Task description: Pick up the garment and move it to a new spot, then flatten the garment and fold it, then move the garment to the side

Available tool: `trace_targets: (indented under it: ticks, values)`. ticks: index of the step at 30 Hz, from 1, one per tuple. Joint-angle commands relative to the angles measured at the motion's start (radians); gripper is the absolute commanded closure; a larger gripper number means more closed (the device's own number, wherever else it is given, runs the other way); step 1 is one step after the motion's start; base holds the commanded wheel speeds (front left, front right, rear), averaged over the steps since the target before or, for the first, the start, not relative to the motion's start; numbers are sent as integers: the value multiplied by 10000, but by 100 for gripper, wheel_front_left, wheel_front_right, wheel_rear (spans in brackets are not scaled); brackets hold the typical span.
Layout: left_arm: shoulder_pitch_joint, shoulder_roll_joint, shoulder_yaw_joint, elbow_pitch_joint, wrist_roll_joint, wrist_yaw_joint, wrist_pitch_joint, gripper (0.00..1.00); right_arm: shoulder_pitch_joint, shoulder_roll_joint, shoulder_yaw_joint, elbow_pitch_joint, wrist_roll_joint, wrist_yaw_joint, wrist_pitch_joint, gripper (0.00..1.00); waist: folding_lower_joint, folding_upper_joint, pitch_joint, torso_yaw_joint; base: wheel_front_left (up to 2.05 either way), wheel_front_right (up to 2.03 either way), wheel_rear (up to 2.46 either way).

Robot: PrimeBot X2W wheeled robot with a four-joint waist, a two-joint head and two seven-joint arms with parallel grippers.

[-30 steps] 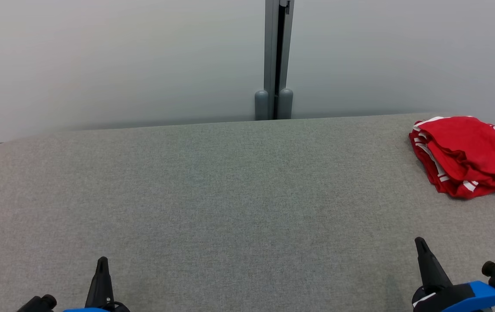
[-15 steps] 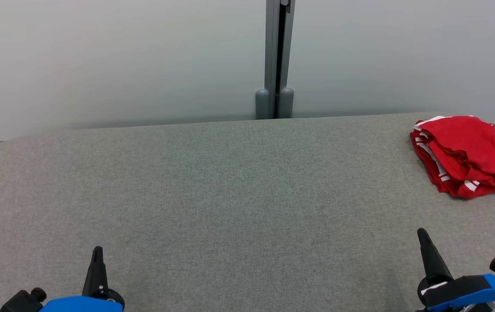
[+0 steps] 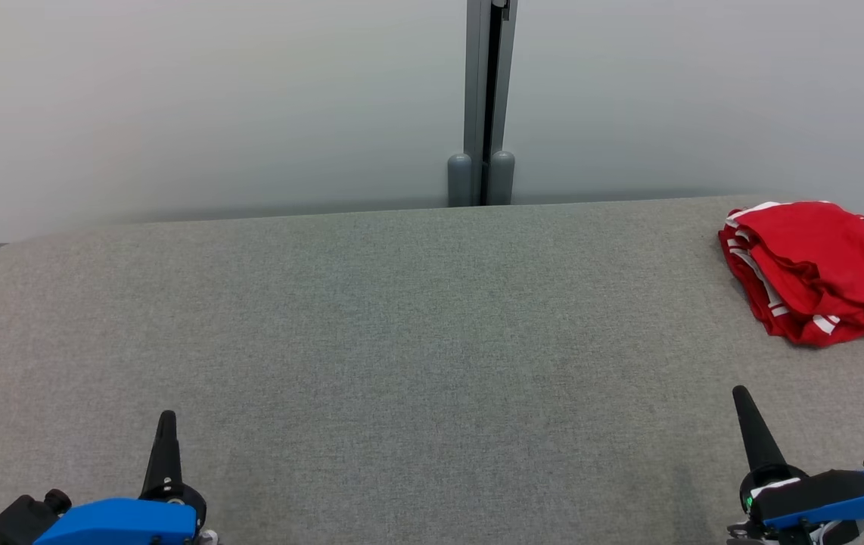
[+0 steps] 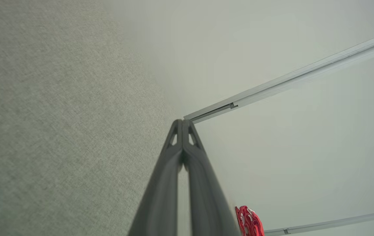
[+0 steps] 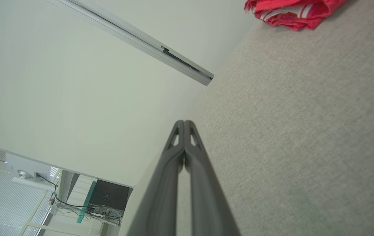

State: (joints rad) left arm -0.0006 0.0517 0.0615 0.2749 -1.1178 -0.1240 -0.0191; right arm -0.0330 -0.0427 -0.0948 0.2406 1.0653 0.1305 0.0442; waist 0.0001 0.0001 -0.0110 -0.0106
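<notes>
Holding my left jaws and right jaws pinched tight, tips touching, nothing btwn them, both over the near part of the grey surface (image 3: pixel 417 341). Red garment (image 3: pixel 818 265) w/ white stripes sits folded well ahead of the right jaws, slightly to their right, by the far edge.

garment (image 3: pixel 818 265): on table (image 3: pixel 402 341), far right | left claw (image 3: pixel 167 418): near left | right claw (image 3: pixel 740 393): near right
</notes>
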Motion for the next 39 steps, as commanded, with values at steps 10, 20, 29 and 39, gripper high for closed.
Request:
trace_targets:
  ticks: [10, 20, 29, 39]
  values:
    - [-419, 1, 167, -161, -1095, -70, 295, 100, -339, -80, -58, -47, 1236, 3, 164, 100, -1, -1, 23, 17, 0, 0, 0]
    - [-586, -3, 258, -196, -1970, -79, 545, 100, -446, -88, -91, -27, 2197, 3, 298, 100, -1, -1, 45, 34, 0, 0, 0]
    - [-742, -7, 342, -231, -2688, -88, 739, 100, -535, -95, -120, -8, 2996, 3, 402, 100, -1, -1, 66, 49, 0, 0, 0]
    - [-879, -12, 417, -262, -3435, -97, 957, 100, -639, -100, -151, 11, 3827, 4, 500, 100, -1, -1, 88, 66, 0, 0, 0]
